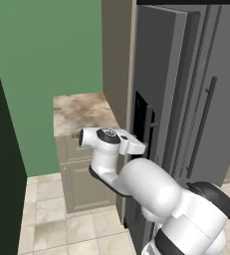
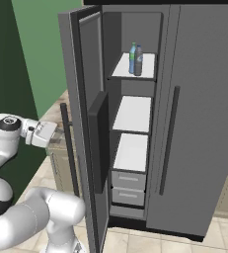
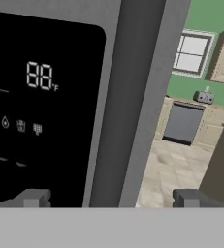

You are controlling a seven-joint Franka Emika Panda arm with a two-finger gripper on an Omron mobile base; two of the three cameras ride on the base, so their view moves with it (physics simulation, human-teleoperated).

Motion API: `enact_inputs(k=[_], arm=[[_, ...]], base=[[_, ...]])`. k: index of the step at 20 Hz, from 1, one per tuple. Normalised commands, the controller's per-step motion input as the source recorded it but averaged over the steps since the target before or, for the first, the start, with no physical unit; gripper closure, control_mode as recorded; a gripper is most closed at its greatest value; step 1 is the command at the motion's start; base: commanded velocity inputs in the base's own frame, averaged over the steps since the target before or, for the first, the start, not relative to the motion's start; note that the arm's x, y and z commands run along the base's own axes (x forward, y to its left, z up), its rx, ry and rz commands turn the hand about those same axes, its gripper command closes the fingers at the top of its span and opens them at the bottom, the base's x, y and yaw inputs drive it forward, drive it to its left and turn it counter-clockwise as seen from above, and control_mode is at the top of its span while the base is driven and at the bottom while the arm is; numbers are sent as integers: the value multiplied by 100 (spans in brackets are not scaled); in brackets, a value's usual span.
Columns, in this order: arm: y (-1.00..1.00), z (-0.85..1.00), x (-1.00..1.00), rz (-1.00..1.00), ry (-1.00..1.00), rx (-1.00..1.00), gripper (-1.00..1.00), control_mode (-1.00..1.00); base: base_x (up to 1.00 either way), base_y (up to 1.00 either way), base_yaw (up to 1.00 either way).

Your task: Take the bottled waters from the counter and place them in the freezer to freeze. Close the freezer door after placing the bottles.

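Bottles shelved, freezer door ajar — your gripper sits empty at its outer face.

At the left of the right base view your gripper (image 2: 50, 134) hangs released, jaws spread wide, beside the freezer door (image 2: 86, 123), which stands swung open. In the hand view its dark handle bar (image 3: 133, 101) runs between the fingertips (image 3: 33, 197), the black dispenser panel (image 3: 40, 97) at the left. Further right, upper middle of the right base view — both bottled waters (image 2: 135, 59) stand upright, touching, on the freezer (image 2: 133, 116) top shelf.
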Motion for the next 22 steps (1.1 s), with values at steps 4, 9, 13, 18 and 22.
enact_inputs(k=[4, 9, 13, 18, 22], arm=[[-8, 2, 0, 0, 2, 0, -100, -100], [-26, 0, 0, 0, 0, 0, -100, -100], [-43, 3, 0, 1, 0, 1, -100, -100], [-43, 8, 0, 1, 2, 4, -100, -100], [-50, 7, 9, 4, 8, 15, -100, -100]], base=[[0, 0, 0], [0, 0, 0], [0, 0, 0], [0, 0, 0], [0, 0, 0]])
